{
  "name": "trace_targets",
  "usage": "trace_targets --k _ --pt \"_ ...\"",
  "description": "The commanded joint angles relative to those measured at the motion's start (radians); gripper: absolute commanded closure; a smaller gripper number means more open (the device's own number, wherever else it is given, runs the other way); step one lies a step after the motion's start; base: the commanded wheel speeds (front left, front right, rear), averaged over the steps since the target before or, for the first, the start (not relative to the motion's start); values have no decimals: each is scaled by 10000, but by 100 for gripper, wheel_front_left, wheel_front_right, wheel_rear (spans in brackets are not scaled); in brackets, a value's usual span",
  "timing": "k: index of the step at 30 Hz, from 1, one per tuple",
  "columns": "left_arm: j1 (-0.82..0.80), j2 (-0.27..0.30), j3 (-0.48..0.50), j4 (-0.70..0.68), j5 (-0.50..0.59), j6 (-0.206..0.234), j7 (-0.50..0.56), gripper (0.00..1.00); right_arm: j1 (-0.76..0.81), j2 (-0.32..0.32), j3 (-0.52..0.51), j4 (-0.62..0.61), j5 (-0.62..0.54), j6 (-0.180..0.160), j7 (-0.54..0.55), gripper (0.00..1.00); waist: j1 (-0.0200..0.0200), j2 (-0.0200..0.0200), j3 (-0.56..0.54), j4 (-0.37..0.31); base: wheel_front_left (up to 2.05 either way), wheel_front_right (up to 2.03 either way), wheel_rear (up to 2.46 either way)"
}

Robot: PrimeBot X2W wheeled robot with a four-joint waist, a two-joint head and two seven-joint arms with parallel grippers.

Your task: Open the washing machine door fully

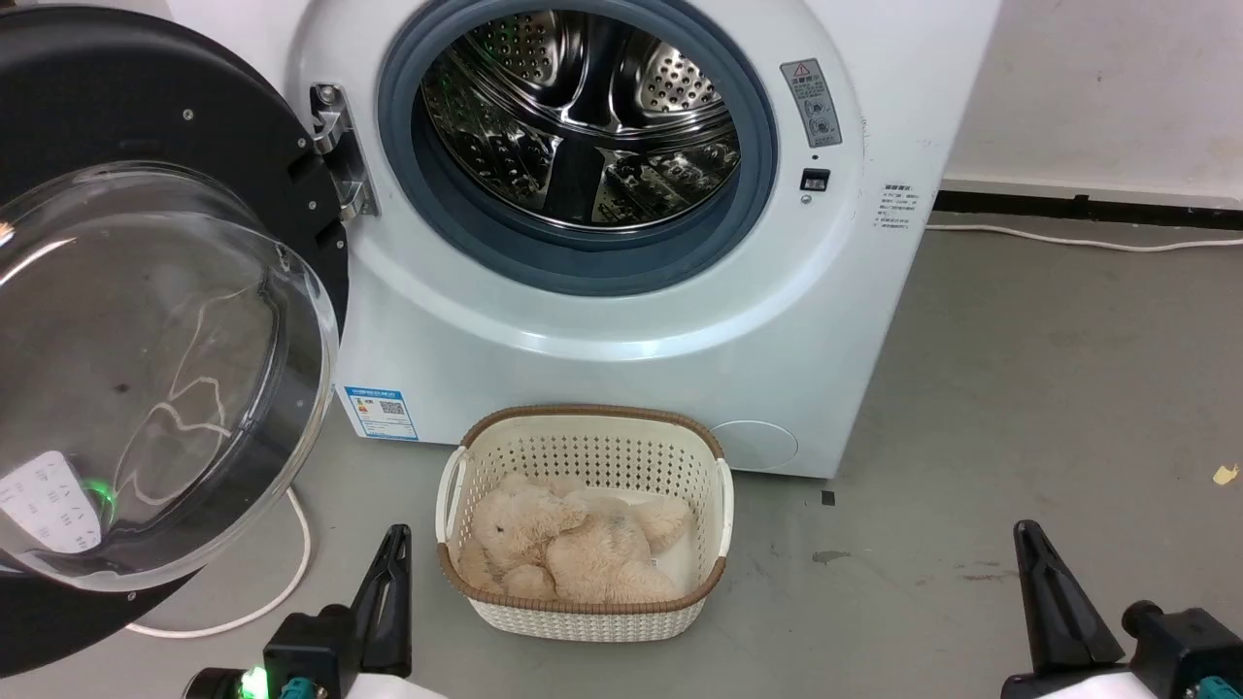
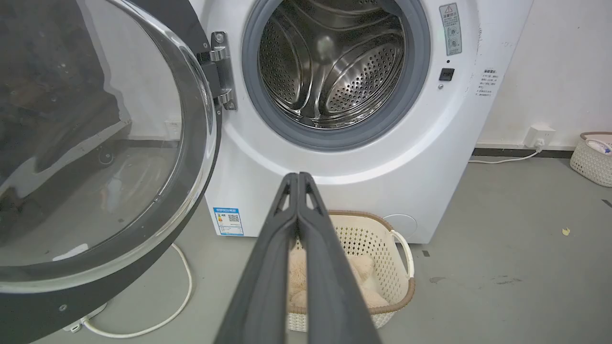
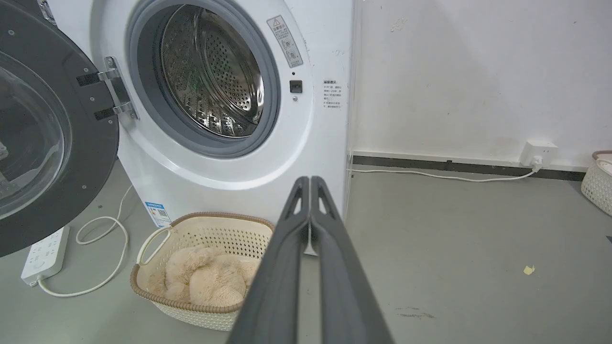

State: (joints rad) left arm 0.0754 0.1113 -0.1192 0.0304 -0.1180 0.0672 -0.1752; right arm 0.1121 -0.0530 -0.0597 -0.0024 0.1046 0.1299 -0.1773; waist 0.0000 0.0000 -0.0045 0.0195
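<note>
The washing machine door (image 1: 117,87) hangs wide open at the left of the white machine (image 1: 621,340), held by its metal hinge (image 1: 340,155). Its clear glass bowl (image 1: 146,369) bulges toward me. The steel drum (image 1: 583,116) is exposed inside the grey rubber ring. My left gripper (image 1: 396,534) is low at the bottom left, shut and holding nothing, apart from the door; the left wrist view shows its fingers (image 2: 299,176) pressed together. At the bottom right my right gripper (image 1: 1029,532) is also shut and holds nothing, its fingers (image 3: 310,179) touching.
A cream basket (image 1: 592,413) with a beige plush toy (image 1: 573,544) sits on the floor before the machine, between my grippers. A white cable (image 1: 291,563) and power strip (image 3: 43,253) lie under the door. Another basket (image 2: 593,157) stands far right by the wall.
</note>
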Motion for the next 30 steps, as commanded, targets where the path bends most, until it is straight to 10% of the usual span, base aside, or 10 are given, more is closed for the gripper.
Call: trace_targets --k 1,30 --pt "-208 -29 52 -47 89 -50 60 100 -203 9 24 8 -113 3 67 100 0 0 1 -4 0 0 0" --pt "-425 -260 505 -149 522 -297 731 100 -568 17 251 14 -483 5 744 100 0 0 19 -80 0 0 0"
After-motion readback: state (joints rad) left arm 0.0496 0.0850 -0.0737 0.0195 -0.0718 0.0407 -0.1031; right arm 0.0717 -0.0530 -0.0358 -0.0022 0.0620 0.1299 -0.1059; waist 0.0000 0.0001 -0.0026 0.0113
